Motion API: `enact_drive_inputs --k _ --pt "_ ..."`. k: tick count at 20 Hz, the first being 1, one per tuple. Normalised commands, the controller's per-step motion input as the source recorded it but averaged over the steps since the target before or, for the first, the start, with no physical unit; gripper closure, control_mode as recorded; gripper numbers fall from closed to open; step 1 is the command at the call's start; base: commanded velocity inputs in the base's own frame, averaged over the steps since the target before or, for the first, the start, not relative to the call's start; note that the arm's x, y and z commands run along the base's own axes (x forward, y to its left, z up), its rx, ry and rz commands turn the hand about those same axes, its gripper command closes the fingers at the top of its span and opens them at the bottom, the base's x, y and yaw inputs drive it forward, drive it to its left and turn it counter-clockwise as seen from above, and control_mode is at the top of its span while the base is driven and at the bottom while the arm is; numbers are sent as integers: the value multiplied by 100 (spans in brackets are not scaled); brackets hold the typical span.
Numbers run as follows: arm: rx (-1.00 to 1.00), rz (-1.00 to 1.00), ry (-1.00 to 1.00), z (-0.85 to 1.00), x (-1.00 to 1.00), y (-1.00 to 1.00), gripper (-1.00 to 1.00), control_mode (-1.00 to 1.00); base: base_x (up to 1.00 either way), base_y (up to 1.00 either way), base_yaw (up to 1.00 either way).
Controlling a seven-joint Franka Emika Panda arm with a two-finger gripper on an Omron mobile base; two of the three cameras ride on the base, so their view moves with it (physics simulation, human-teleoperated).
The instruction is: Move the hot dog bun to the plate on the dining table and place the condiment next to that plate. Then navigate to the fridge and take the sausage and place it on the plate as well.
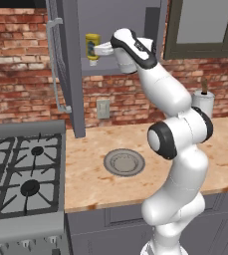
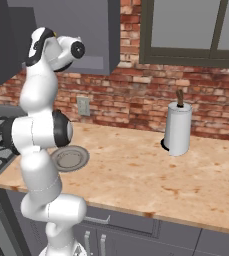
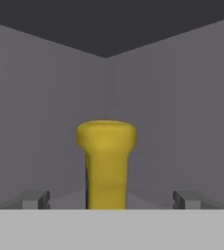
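Here we see the two-finger gripper with its jaws spread wide, one dark fingertip at each lower side of the hand view, and the small yellow squeeze bottle of condiment standing between them without either tip touching it. The bottle rises in the middle of that view, its broader end uppermost, in front of the inner corner of a grey cupboard.

From the left base view, the condiment stands on the grey cupboard shelf, near that shelf's left end, just beside the open cupboard door. The white hand reaches in from the right at the height of the bottle; whether it touches the bottle we cannot tell from there.

Below the cupboard, the pale wood-grain worktop carries a small round grey dish with a ringed rim, about midway between the worktop's front and back edges and towards its left end, beside the black gas stove. A white paper-towel roll on a dark spindle stands at the worktop's back edge, towards the right, under the dark-framed window. A pale wall socket sits on the red brick wall behind.
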Motion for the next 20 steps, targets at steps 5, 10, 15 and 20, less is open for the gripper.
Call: enact_drive_inputs --k 5,10,15,20 --pt "0 0 3 -1 15 19 -100 -100 0 0 0" --pt "0 0 3 -5 9 26 100 -100 0 0 0" --pt "0 0 5 -3 2 17 100 -100 0 0 0" --pt "0 0 1 0 0 1 100 -100 0 0 0"
